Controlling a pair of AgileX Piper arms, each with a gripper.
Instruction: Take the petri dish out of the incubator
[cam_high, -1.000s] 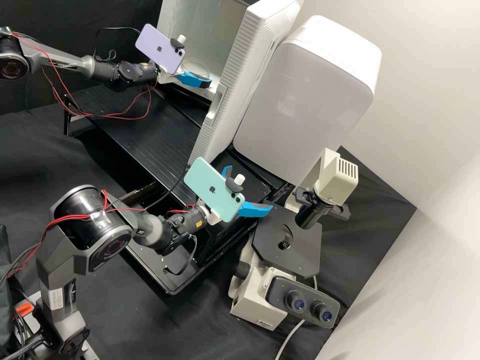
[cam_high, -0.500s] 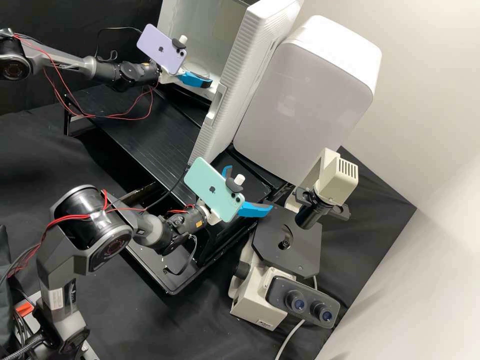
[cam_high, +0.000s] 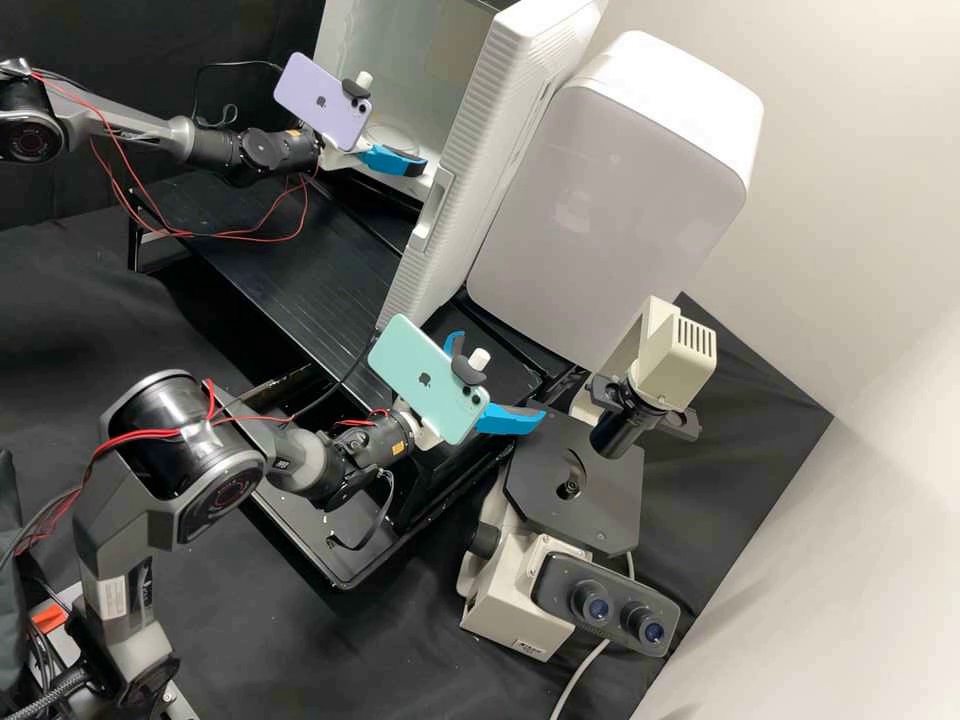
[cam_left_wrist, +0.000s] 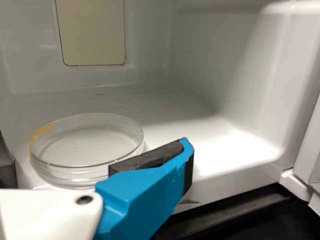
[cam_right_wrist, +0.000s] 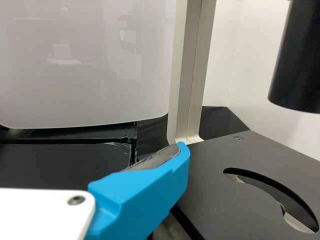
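Gripping state, left: the left gripper (cam_left_wrist: 95, 157) is spread wide and clamps nothing. The dish sits between its fingers, with one blue finger (cam_left_wrist: 145, 195) just beside the rim. A dark edge that looks like the other finger is on the opposite side, with a gap between it and the dish.
Gripping state, right: the right gripper (cam_high: 497, 385) is also spread, with nothing between its fingers.
Dish: the clear, round dish (cam_left_wrist: 85, 145) lies flat on the white chamber floor (cam_left_wrist: 225, 135), close to the front lip. It has a yellowish smear on one part of its rim.
Incubator: the white incubator (cam_high: 500, 130) stands open, with ribbed outer walls and a beige panel (cam_left_wrist: 90, 30) on the inner back wall.
Left arm: in the high view the left arm (cam_high: 120, 120) comes in from the left over a black ribbed shelf (cam_high: 300, 270), and its gripper is at the mouth of the chamber. A lilac phone (cam_high: 322, 100) is mounted on the wrist.
Right arm: its gripper hangs at the edge of the black stage (cam_right_wrist: 240, 165) of the microscope (cam_high: 520, 600). A mint phone (cam_high: 425, 378) is mounted on the wrist.
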